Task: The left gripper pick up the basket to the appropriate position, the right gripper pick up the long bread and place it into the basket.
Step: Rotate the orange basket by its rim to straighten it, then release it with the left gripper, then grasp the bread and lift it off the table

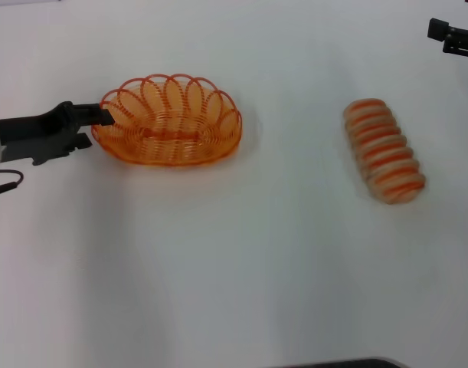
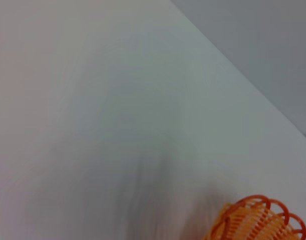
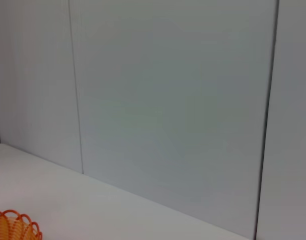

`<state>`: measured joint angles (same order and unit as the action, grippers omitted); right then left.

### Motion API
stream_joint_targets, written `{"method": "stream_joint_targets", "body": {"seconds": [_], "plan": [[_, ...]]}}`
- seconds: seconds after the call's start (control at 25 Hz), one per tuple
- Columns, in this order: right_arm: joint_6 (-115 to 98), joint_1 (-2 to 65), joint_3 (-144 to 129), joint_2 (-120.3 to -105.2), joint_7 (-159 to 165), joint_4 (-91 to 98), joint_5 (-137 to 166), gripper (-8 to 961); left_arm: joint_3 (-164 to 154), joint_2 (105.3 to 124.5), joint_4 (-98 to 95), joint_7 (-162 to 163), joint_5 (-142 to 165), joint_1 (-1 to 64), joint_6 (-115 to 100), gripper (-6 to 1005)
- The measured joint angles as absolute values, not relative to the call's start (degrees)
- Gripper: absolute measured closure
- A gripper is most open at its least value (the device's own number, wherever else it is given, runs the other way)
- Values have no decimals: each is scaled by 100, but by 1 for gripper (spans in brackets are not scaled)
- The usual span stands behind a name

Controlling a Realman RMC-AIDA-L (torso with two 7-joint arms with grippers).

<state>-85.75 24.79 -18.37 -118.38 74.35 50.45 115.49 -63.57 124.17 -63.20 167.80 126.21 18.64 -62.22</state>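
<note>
The orange wire basket (image 1: pixel 171 123) is at the left of the white table in the head view. My left gripper (image 1: pixel 105 116) reaches in from the left and is partly open at the basket's left rim. The basket's rim also shows in the left wrist view (image 2: pixel 258 220) and the right wrist view (image 3: pixel 12 227). The long bread (image 1: pixel 384 150), tan with orange-red stripes, lies at the right, well apart from the basket. My right gripper (image 1: pixel 446 37) is at the far top right edge, far beyond the bread and mostly cut off.
The white table (image 1: pixel 241 261) spreads around both things, with bare surface between the basket and the bread. A grey panelled wall (image 3: pixel 168 100) stands behind the table. A thin cable (image 1: pixel 5 184) hangs by my left arm.
</note>
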Motion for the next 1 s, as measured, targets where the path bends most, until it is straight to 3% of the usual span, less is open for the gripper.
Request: {"method": "stream_joint_targets", "body": {"seconds": [0.08,0.36,0.44,0.56,0.6,0.64,0.76,0.96,1.0], "plan": [[-8552,2486,-1836,-11843,7435,5045,11548,81,-6167,12406,-6315,16541,12621,1880,-6273,532],[-8321,2569,-1803,-11877,7779,5024,11370,85,-4837,12333,-6102,13948,11676,2064,-6804,258],[-8258,2612,-1825,-11862,8111,5024,11371,86,-4536,12226,-5970,13148,11458,2199,-7264,198],[-8270,2680,-1915,-11732,8827,5035,11449,87,-4281,11914,-5587,12267,11510,2507,-8048,140],[-8336,2708,-2195,-11554,9474,5044,11522,88,-4245,11819,-5460,12015,11550,2615,-8269,142],[-8336,2708,-2195,-11554,9474,5044,11522,88,-4206,11706,-5303,11778,11607,2707,-8492,143],[-8521,2763,-2779,-11192,10669,5043,11626,89,-4057,11527,-5138,11124,11927,2901,-9075,146],[-9120,3115,-3081,-10616,12703,5040,12076,92,-3960,11456,-5417,10639,12525,2973,-9553,144],[-9120,3115,-3081,-10616,12703,5040,12076,92,-3955,11455,-5444,10617,12552,2971,-9566,144]]}}
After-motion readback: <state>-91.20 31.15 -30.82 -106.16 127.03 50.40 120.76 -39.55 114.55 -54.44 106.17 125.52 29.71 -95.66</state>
